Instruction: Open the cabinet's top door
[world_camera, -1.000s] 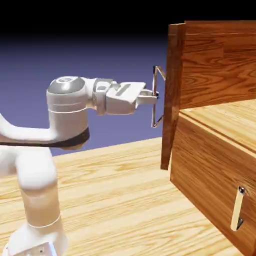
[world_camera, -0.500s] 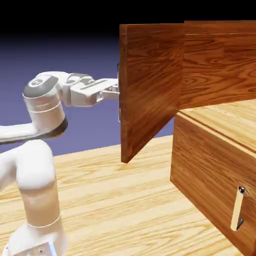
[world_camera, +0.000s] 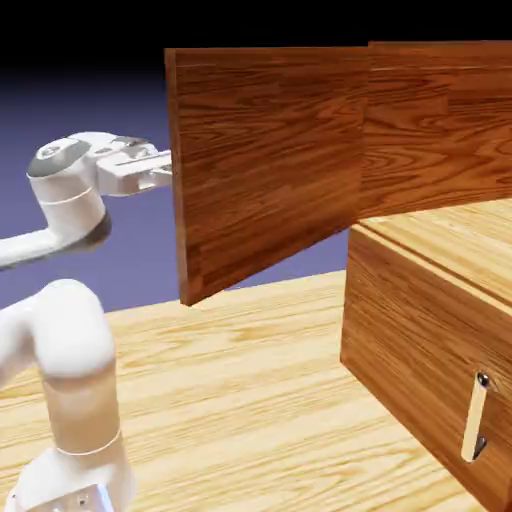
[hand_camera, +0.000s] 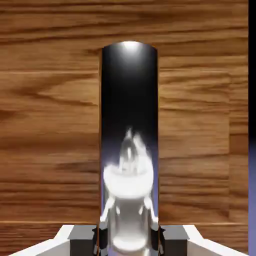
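Reddish-brown grained-wood cabinet (world_camera: 415, 340) at exterior view's right; its upper wooden door panel (world_camera: 270, 160) stands wide open, free edge to the left. White two-finger gripper (hand_camera: 128, 242) closed on the shiny metal handle (hand_camera: 129, 95).

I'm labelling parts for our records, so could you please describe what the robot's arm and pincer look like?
The arm is glossy white with smooth, rounded segments, a grey cap on one upper joint and a dark edge beneath it. The pincer has two small fingers, white further back with grey, blocky tips. No cables show.
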